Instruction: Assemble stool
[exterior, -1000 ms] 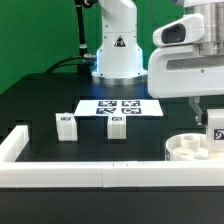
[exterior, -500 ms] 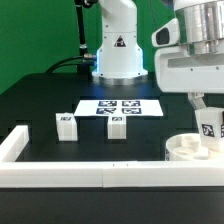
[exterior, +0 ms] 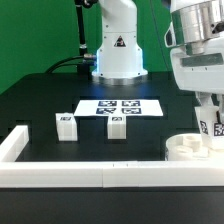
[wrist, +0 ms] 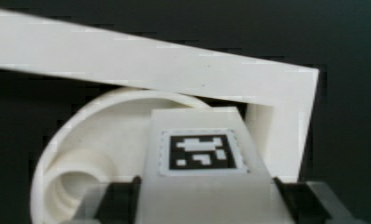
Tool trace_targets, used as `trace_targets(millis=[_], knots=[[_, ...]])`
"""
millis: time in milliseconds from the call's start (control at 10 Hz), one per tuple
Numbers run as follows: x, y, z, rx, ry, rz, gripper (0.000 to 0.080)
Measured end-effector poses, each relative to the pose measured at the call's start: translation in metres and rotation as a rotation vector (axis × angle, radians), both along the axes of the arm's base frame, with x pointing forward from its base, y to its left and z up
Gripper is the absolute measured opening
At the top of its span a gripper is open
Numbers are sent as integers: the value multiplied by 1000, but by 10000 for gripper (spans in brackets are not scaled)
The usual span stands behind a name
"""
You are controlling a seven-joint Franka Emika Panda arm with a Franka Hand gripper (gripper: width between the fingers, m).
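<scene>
Only the exterior view shows the marker board [exterior: 121, 107]; the wrist view shows the fingers [wrist: 129, 208] pinching the leg [wrist: 203, 150] between them, over the seat [wrist: 102, 140]

One arm [exterior: 118, 25]: glossy white rounded shells, black triangular mark [exterior: 117, 42] on the base column. Black cable [exterior: 68, 61] at its foot. Boxy white housing on the gripper [exterior: 210, 126].

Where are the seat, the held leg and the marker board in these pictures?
seat [exterior: 177, 148]: exterior view, on its rim at that view's left.
held leg [wrist: 200, 152]: wrist view, on its square tag.
marker board [exterior: 120, 107]: exterior view, on its middle.
</scene>
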State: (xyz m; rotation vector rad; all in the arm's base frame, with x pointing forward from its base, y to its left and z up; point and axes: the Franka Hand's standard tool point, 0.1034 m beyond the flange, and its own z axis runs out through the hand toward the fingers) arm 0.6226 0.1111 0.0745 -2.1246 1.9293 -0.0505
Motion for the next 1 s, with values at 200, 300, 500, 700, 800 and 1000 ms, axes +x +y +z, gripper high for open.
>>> trace_targets(millis=[200, 300, 500, 700, 800, 1000], knots=[[1, -3, -1, 113, 33, -335, 338], [1, -1, -2, 168, 47, -486, 338], [5, -1, -2, 239, 22, -705, 338], [4, -1, -3, 238, 25, -701, 426], [4, -1, -3, 235, 23, -691, 426], [-3, 11, 4, 248, 78, -601, 636]])
